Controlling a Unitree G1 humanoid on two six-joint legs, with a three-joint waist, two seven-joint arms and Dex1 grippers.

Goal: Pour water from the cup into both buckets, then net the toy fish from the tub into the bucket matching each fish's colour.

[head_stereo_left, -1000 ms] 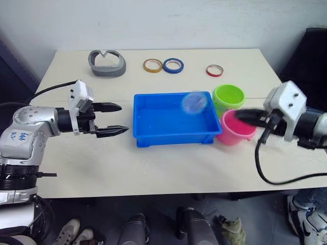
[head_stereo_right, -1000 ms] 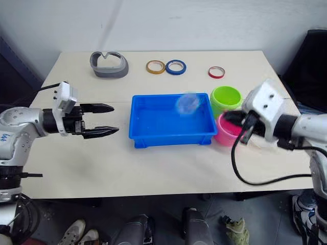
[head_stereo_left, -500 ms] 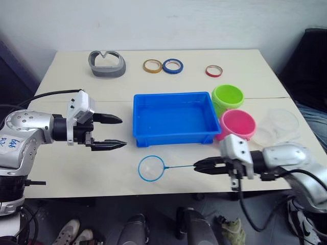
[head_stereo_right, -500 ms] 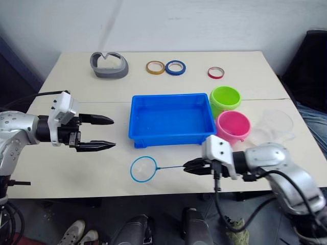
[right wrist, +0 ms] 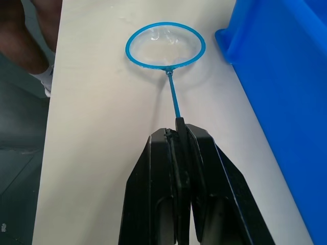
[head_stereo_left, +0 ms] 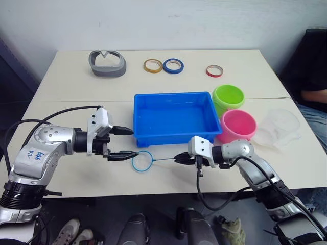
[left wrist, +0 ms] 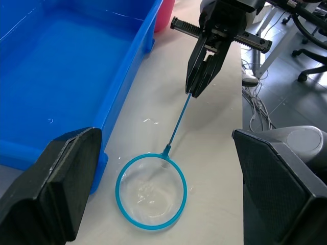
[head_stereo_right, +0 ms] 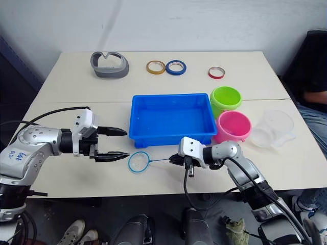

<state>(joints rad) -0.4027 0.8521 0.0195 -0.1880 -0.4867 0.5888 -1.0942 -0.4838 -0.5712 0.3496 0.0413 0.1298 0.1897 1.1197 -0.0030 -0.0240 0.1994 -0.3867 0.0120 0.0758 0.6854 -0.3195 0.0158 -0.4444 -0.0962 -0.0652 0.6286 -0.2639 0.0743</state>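
Now the right pincer [head_stereo_right: 176,160] is clamped tight on the thin handle of the net [head_stereo_right: 138,162], whose blue hoop hangs a little above the desk [head_stereo_right: 76,97] just in front of the tub [head_stereo_right: 171,120]. The left pincer [head_stereo_right: 118,143] hovers beside that hoop with its black fingers spread wide, gripping nothing.

Progress check: the cup [head_stereo_right: 276,127] sits off at the desk's right edge, past the buckets, and by the look of it its job is done, though whether the buckets hold water is not clear from here. Wet patches glisten on the desk around the hoop. The tub looks bare of fish in these views, just a glimmer of water, so I judge the netting either finished or very nearly so; I can't make out fish inside either bucket to confirm the colour sorting.

The count, then: one tub, one net, one cup. Two buckets, the green bucket [head_stereo_right: 226,99] standing behind the pink bucket [head_stereo_right: 233,126], the two touching, both just off the tub's right end. Three tape rings at the back: a tan ring [head_stereo_right: 155,66], a blue ring [head_stereo_right: 175,67] and a red ring [head_stereo_right: 216,72]. One grey holder [head_stereo_right: 108,64] at the far left. Fish visible: none.
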